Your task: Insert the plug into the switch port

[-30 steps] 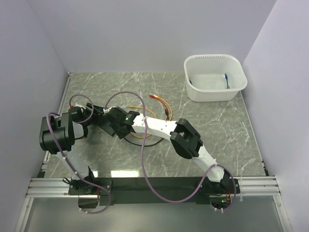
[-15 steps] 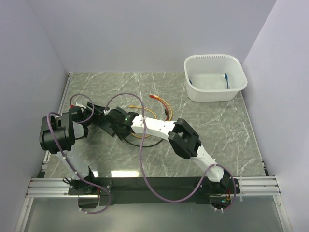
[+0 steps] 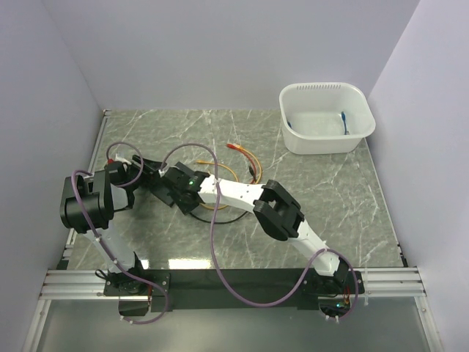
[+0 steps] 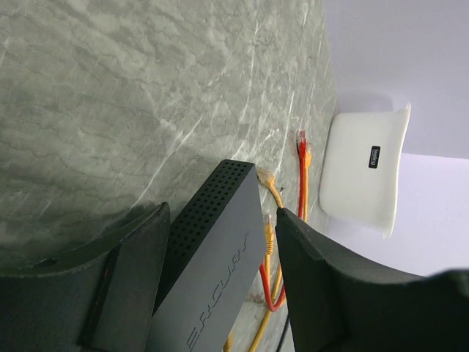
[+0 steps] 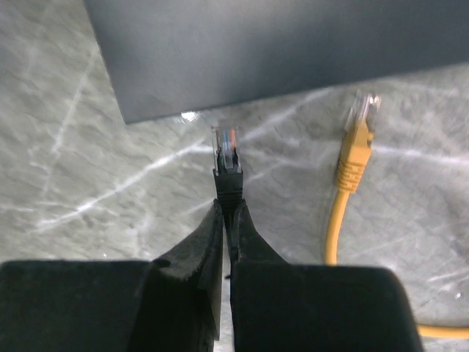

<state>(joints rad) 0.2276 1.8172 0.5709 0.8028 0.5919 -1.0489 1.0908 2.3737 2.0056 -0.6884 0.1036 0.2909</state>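
Observation:
In the left wrist view the matte-black switch box (image 4: 212, 271) lies flat on the marble between the fingers of my left gripper (image 4: 223, 213). That gripper is open, with a gap on the box's right side. In the right wrist view my right gripper (image 5: 227, 209) is shut on a black plug (image 5: 227, 172), whose clear tip points at the switch box (image 5: 256, 51) and stops just short of its near edge. The ports do not show. From above, the left gripper (image 3: 150, 182) and right gripper (image 3: 171, 191) meet at the table's left, covering the box.
A loose yellow plug (image 5: 357, 139) lies right of the held plug. Yellow and red cables (image 3: 245, 158) loop on the marble behind the arms. A white tub (image 3: 326, 117) holding a blue cable (image 3: 343, 122) stands at the back right. Walls close in both sides.
The right arm has eased slightly left, bringing the held plug closer to the switch. The left arm has stayed put.

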